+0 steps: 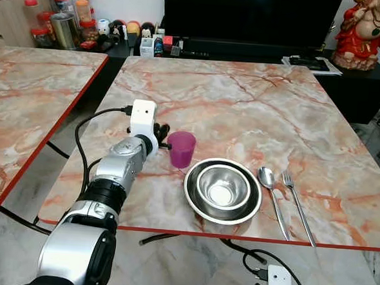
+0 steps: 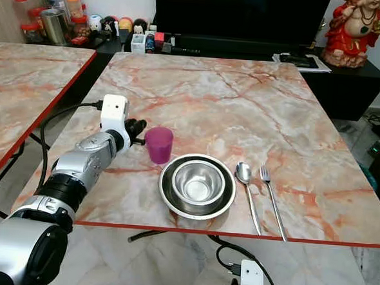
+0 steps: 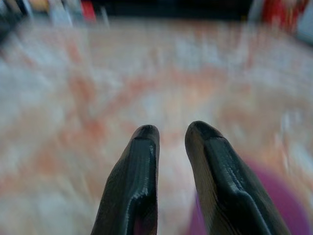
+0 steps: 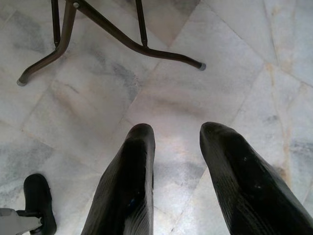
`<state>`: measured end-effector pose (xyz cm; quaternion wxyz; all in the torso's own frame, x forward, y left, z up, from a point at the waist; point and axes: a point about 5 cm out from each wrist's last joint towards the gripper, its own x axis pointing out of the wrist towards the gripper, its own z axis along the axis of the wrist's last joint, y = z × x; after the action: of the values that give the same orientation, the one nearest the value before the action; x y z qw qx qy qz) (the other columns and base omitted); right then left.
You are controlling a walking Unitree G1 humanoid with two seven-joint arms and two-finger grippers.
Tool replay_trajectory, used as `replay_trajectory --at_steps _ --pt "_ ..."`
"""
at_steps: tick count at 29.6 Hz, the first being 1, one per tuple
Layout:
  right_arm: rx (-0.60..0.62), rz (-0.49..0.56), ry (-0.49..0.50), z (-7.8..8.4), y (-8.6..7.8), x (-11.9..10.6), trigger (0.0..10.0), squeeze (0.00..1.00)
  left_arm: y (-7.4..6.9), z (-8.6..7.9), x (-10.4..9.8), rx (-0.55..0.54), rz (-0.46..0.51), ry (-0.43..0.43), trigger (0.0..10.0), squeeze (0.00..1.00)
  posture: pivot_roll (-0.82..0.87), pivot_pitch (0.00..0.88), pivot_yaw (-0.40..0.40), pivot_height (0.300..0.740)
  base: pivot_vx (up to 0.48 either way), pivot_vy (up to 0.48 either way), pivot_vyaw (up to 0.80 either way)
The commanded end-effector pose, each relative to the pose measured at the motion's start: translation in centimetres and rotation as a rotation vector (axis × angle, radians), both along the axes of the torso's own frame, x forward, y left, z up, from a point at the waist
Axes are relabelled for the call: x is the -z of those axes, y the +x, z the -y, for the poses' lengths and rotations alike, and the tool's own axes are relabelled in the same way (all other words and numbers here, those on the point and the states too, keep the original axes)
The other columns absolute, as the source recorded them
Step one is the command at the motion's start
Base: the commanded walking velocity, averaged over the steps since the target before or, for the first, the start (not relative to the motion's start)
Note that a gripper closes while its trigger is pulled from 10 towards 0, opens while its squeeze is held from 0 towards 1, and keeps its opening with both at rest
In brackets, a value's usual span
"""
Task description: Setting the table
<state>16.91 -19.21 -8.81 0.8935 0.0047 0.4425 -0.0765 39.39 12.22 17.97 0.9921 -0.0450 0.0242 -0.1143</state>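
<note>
Left eye view shows the marble-patterned square table with red edging [image 1: 244, 107] carrying a place setting along its near edge: a translucent purple plastic cup [image 1: 181, 148] stands upright toward the near left corner, just beside a steel bowl nested in a round steel plate [image 1: 222, 191], with a steel spoon [image 1: 270, 189] and a steel fork [image 1: 296, 199] lying side by side toward the near right corner. The left gripper [image 1: 161, 135] sits low over the table, right against the cup's left side; from the head camera I cannot tell whether it touches. In the left wrist view the two black fingers [image 3: 134, 186] stand slightly apart with nothing between them, and the purple cup lies off to one side of them, outside the gap. The right gripper [image 4: 171, 142] hangs idle below the table's near edge, its fingers parted over the tiled floor [image 4: 234, 58]. The risk, as I judge it, is a sideways knock: the cup looks light, so any swing of the left arm toward the plate could tip it or push it into the rim, and the near edge is close enough that a nudge that way could send it off the table.
</note>
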Motion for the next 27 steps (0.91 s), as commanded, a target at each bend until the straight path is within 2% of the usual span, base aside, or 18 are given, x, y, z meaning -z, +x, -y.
replay_trajectory --at_steps 1,2,4,6,8,10,12,15,19,22,27 --pt "0.011 0.011 -0.001 0.0 0.3 -0.1 10.0 0.00 -0.4 -1.5 -0.2 -0.064 0.076 -0.025 10.0 0.00 0.00 0.000 -0.007 0.736 0.000 0.000 0.00" --pt "0.015 0.015 0.000 0.0 0.3 -0.2 10.0 0.00 -0.7 -2.2 0.2 -0.095 0.099 -0.037 10.0 0.00 0.00 0.000 -0.008 0.736 0.000 0.000 0.00" --pt "0.016 0.017 0.002 0.1 0.3 -0.2 10.0 0.00 -1.4 -3.7 1.3 -0.163 0.131 0.019 10.0 0.00 0.00 0.000 -0.011 0.736 0.000 0.000 0.00" --pt "0.015 0.017 0.002 0.1 0.3 -0.2 10.0 0.00 -1.6 -4.1 1.6 -0.180 0.137 0.015 10.0 0.00 0.00 0.000 -0.012 0.736 0.000 0.000 0.00" --pt "0.013 0.025 0.001 0.1 0.4 -0.2 10.0 0.00 -2.4 -5.5 3.0 -0.250 0.133 0.014 10.0 0.00 0.01 0.000 -0.015 0.736 0.000 0.000 0.00" --pt "0.010 0.038 -0.001 0.0 0.7 -0.4 10.0 0.00 -3.6 -7.2 4.9 -0.322 0.128 0.061 10.0 0.00 0.01 0.000 -0.015 0.736 0.000 0.000 0.00" --pt "0.010 0.040 -0.002 0.0 0.8 -0.4 10.0 0.00 -3.8 -7.5 5.1 -0.332 0.128 0.062 10.0 0.00 0.01 0.000 -0.014 0.736 0.000 0.000 0.00" --pt "0.010 0.049 -0.003 0.1 0.9 -0.5 10.0 0.00 -4.7 -8.7 5.5 -0.382 0.170 0.099 10.0 0.00 0.01 0.000 -0.013 0.736 0.000 0.000 0.00" --pt "0.015 0.053 -0.008 0.3 0.8 -0.5 10.0 0.00 -6.0 -9.9 6.1 -0.413 0.201 0.182 10.0 0.00 0.01 0.000 -0.011 0.736 0.000 0.000 0.00" --pt "0.017 0.054 -0.010 0.4 0.7 -0.5 10.0 0.00 -6.8 -10.3 6.6 -0.411 0.213 0.249 10.0 0.00 0.01 0.000 -0.007 0.736 0.000 0.000 0.00" --pt "0.024 0.057 -0.011 0.5 0.6 -0.5 10.0 0.00 -9.0 -12.1 8.2 -0.521 0.196 0.316 10.0 0.00 0.01 0.000 0.000 0.736 0.000 0.000 0.00"
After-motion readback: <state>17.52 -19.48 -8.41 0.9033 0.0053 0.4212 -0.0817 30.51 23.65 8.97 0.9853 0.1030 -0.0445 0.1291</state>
